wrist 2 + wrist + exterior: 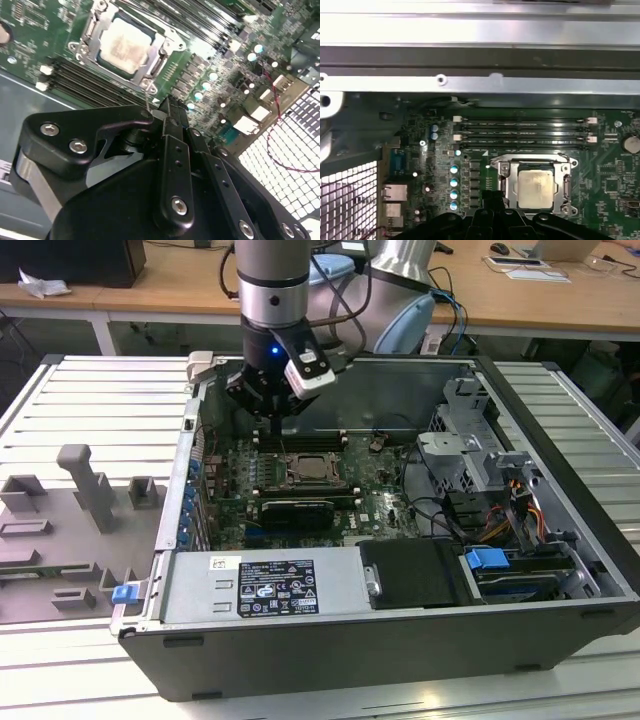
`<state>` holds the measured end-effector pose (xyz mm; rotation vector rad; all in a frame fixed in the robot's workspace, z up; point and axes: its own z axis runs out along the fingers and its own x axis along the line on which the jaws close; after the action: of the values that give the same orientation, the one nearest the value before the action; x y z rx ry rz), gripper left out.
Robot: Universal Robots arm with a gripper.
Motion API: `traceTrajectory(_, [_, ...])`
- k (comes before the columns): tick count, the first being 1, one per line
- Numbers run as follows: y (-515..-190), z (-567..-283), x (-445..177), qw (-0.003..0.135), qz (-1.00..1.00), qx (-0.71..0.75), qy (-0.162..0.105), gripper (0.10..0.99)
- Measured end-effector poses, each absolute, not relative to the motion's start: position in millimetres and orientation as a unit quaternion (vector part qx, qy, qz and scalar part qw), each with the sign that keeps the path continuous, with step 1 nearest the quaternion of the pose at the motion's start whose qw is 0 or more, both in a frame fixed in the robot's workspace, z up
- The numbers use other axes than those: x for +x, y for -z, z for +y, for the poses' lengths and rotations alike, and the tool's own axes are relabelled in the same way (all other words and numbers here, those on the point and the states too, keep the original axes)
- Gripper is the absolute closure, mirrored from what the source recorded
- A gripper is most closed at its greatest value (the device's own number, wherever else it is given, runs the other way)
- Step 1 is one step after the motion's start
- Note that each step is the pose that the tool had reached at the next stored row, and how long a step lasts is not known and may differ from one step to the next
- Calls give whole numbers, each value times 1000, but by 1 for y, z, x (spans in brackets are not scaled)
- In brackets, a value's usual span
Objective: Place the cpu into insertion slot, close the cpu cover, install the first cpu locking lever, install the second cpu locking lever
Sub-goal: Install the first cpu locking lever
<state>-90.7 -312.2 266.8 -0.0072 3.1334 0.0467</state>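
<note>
The gripper (169, 106), its fingers pressed together on nothing, hangs low just beside the insertion slot (496, 161). There the cpu (124, 44) lies seated under the cpu cover (159, 56), which looks lowered. Whether the locking levers are latched I cannot tell. The risk, as I judge it, is a drifting tip that clips the row of capacitors (454, 181) or slips off a thin lever and leaves the cover loose. Farther off, the memory slots (525, 134) could be scraped.

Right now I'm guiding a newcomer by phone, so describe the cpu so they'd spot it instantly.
Look inside the open computer case, at the green board on its floor. Just beside the long black memory slots sits the cpu: the board's one flat, silvery-beige square, ringed by a silvery metal frame.
</note>
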Motion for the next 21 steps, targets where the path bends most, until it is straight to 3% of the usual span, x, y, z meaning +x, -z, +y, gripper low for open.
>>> traceTrajectory(21, [-259,-289,-92,3,1000,-3,-15,980])
